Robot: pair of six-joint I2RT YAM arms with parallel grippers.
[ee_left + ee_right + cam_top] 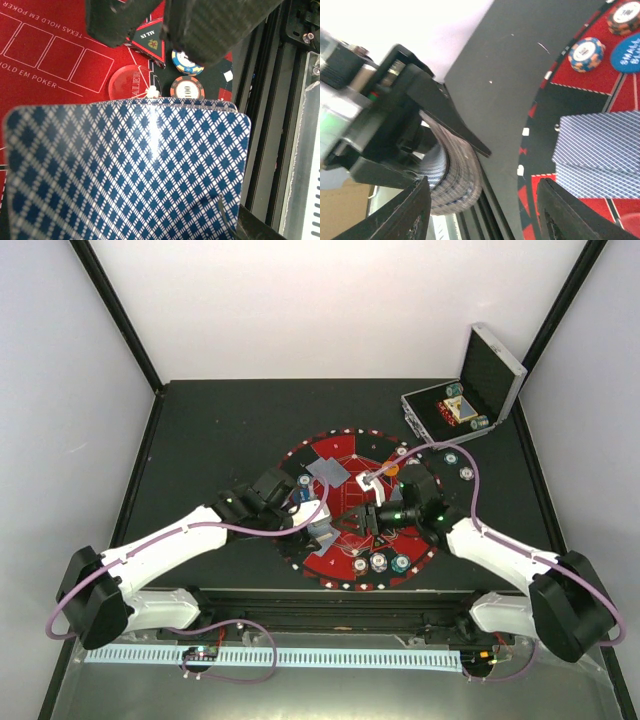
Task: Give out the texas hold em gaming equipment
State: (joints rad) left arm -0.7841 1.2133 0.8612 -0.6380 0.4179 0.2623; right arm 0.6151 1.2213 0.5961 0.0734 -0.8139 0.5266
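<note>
Nearest the arm bases, three poker chips (381,562) sat in a row on the near rim of the round mat (340,448). Just beyond them, over the mat's middle, the two tools faced each other. The left tool (308,515) was clamped on a deck of playing cards (130,175), blue-diamond backs up. The right tool (487,215) stood with its fingers apart and nothing between them, near the deck; whether it touched it could not be told. On the mat to the near right of the deck lay a clear dealer button (127,82), a black triangle marker (150,42), a blue-and-white chip (186,62) and a red-and-black chip (187,88). Farther off, on the mat's far left part, two dealt cards (600,150) lay face down and overlapping, beside a blue marker disc (627,60). Just off the mat's far right rim, teal chips (450,455) rested on the dark worktop (220,440). In the far right corner the silver case (495,375) stood open with a few chips (455,390) inside. The job looked partway done: chips and markers were spread to several places and more than one pair of cards was dealt. Most of the deck was undealt, and the case was not yet emptied.
</note>
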